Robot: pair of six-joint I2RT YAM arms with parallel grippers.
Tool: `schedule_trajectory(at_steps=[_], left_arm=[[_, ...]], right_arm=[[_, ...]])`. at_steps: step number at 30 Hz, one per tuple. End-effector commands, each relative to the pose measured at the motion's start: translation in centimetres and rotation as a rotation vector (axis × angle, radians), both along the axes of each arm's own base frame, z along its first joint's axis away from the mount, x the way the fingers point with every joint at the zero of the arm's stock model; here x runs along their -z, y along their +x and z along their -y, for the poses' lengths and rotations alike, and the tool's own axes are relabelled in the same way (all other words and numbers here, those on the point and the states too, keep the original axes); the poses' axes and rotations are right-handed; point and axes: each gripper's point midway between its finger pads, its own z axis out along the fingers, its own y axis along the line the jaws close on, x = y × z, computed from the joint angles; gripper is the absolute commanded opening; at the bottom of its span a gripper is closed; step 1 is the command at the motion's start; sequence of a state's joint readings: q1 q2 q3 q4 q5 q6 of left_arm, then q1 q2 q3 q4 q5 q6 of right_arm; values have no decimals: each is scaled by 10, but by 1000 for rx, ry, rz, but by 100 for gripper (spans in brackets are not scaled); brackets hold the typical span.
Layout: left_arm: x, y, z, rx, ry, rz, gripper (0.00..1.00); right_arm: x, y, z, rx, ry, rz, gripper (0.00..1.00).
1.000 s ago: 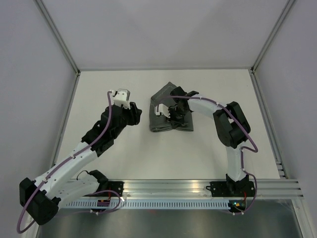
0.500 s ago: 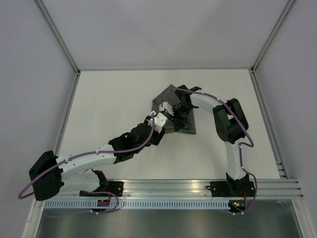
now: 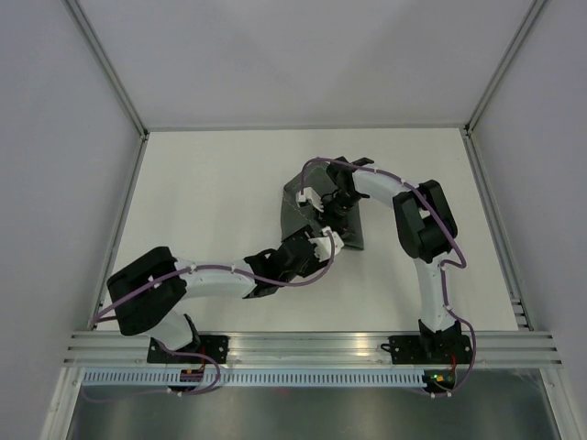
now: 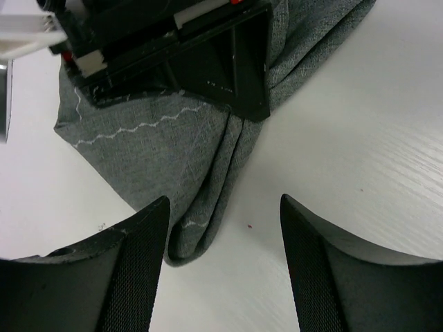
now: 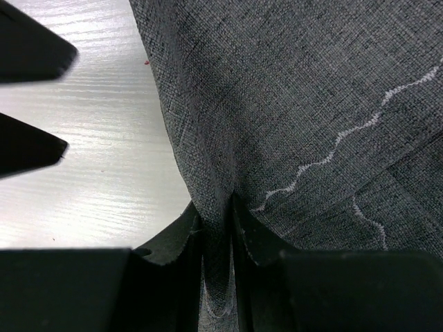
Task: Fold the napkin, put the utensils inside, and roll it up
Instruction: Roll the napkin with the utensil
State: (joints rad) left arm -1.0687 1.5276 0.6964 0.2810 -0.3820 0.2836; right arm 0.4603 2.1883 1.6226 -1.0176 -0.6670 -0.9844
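Observation:
The dark grey napkin (image 3: 295, 213) lies bunched and folded on the white table, its pale zigzag stitching (image 4: 131, 128) showing. My right gripper (image 3: 335, 209) is over it, shut on a raised fold of the cloth (image 5: 219, 263). My left gripper (image 3: 332, 246) is low at the napkin's near edge, open and empty (image 4: 225, 266). The napkin's folded corner (image 4: 197, 232) lies just inside the left finger's tip. The left gripper's fingertips (image 5: 31, 59) also show in the right wrist view. The fork is hidden or out of view.
The white table (image 3: 211, 202) is walled by pale panels at the back and both sides. A metal rail (image 3: 312, 348) runs along the near edge at the arm bases. The right gripper's black body (image 4: 208, 55) sits close above the left gripper's view.
My left arm has swung from the table's left across to the napkin's near edge and dropped low. My right gripper stays shut on the cloth, which has shifted slightly.

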Motion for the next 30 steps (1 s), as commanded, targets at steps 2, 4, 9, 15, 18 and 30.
schedule_trajectory(at_steps=[2,4,9,15,18,30], left_arm=[[-25,23,32,53,-4,156,70],[-19,25,37,68,16,163,70],[1,36,45,96,105,204,71],[16,47,55,116,162,213,71],[28,46,53,130,186,182,70],[78,32,46,183,259,19,27]], right_arm=[[48,-29,35,-41,-167,-132,17],[48,-29,36,-41,-169,-140,17],[48,-27,36,-42,-171,-143,17],[47,-25,37,-42,-174,-142,16],[46,-24,38,-39,-175,-143,16],[46,-21,37,-40,-176,-157,16]])
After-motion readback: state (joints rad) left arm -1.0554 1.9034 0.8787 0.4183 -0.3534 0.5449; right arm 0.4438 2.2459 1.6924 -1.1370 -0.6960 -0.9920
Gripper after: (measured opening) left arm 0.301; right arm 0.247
